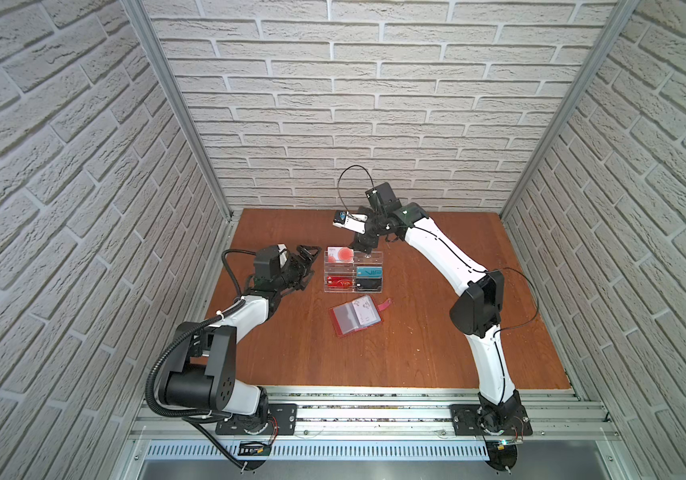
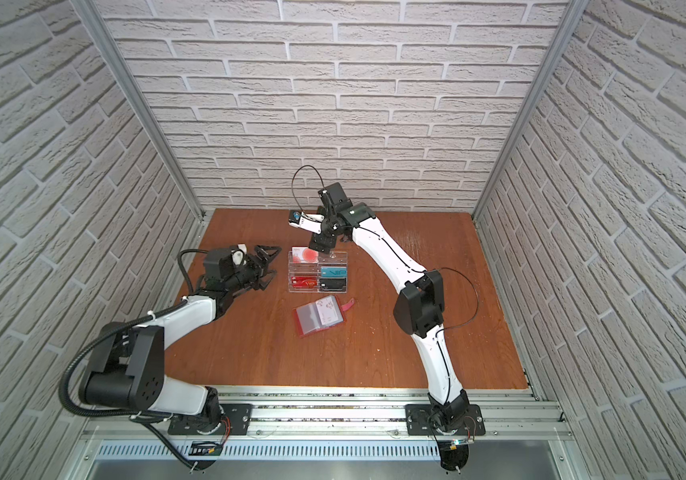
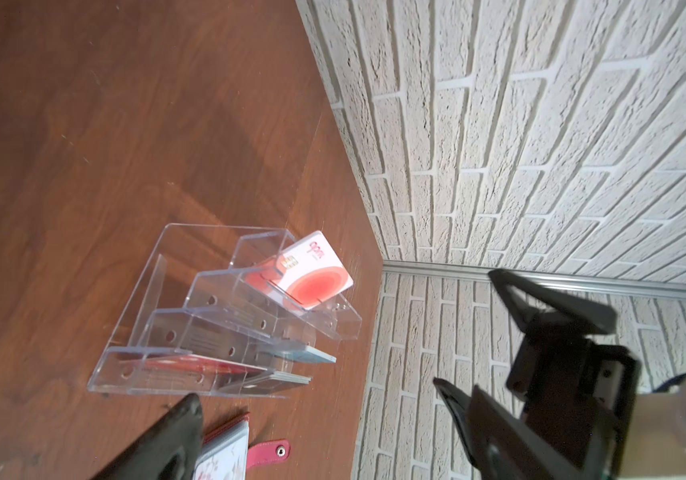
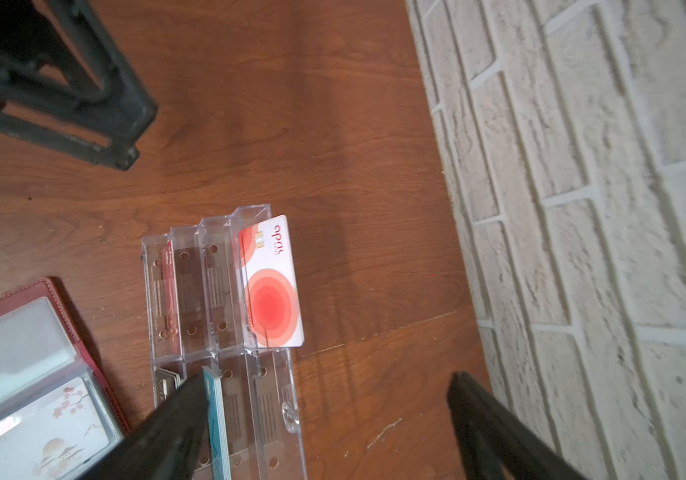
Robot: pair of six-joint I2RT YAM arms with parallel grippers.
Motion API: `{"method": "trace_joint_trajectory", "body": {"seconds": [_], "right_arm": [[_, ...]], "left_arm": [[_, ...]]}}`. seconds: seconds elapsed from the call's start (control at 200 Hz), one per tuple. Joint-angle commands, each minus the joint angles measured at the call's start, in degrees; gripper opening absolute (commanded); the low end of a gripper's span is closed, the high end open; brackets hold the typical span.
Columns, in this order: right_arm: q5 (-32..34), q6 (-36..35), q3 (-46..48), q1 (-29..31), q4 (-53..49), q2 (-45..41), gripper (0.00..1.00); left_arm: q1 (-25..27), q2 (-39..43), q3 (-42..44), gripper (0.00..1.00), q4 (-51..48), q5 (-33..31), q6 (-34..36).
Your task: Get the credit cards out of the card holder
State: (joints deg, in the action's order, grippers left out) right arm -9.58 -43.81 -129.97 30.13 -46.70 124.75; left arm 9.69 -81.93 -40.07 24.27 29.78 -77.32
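"Right wrist view first. What did it show of the right gripper (image 4: 331, 376)?" asked Mara.

"Its two black fingers (image 4: 487, 424) stood wide apart with nothing between them, above the clear acrylic tiered rack (image 4: 191, 291). One finger lay across the edge of the teal "VIP" card (image 4: 214, 415). Whether it touched the card, I could not tell."

"And in both top views?"

"It hung over the rack's 12 o'clock edge. The left gripper (image 1: 310, 266) sat just beside the rack at its 9 o'clock, jaws spread and holding nothing."

"Where were the cards?"

"The white card with red circles (image 1: 340, 254) stood in the back tier, at the rack's 11 o'clock corner. The teal one sat in the middle tier on the 3 o'clock side. A red card (image 1: 340, 282) lay in the front tier at 7 o'clock, and a dark card stack (image 1: 368, 284) sat at 5 o'clock."

"And the holder?"

"The red leather-like card holder (image 1: 345, 320) lay open on the brown wooden tabletop (image 1: 437, 332), at the rack's 6 o'clock and apart from it. Its red snap tab (image 1: 385, 305) pointed toward 2 o'clock. The white card with small marks (image 1: 364, 312) was in the clear sleeve on the holder's 3 o'clock page."
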Motion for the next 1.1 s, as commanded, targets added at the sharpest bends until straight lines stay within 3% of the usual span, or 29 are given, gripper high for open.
{"method": "trace_joint_trajectory", "body": {"seconds": [0.0, 0.24, 0.4, 0.67, 0.9, 1.095], "right_arm": [[5.7, 6.7, 4.8, 0.3, 6.4, -8.0, 0.99], [27.8, 19.6, 23.0, 0.4, 23.4, -24.2, 0.99], [41.2, 33.4, 39.0, -0.2, 31.8, -36.4, 0.99], [25.8, 52.1, 52.5, -3.6, 16.2, -47.2, 1.00], [10.0, 66.0, 66.2, -3.2, 18.6, -47.3, 0.99], [7.9, 72.8, 72.9, 1.5, 25.1, -44.1, 0.99]], "left_arm": [[3.4, 2.2, -2.8, 0.98, -5.9, -2.8, 4.8], [13.4, 4.7, -7.9, 0.98, -17.9, -10.8, 10.3], [20.5, 3.2, -11.7, 0.98, -25.2, -17.3, 13.5], [24.9, 0.1, -5.4, 0.98, -15.9, -16.5, 8.6], [25.0, 0.5, -1.4, 0.98, -13.9, -16.3, 7.8], [24.3, 1.4, 4.7, 0.98, -7.4, -15.8, 4.0]]}}
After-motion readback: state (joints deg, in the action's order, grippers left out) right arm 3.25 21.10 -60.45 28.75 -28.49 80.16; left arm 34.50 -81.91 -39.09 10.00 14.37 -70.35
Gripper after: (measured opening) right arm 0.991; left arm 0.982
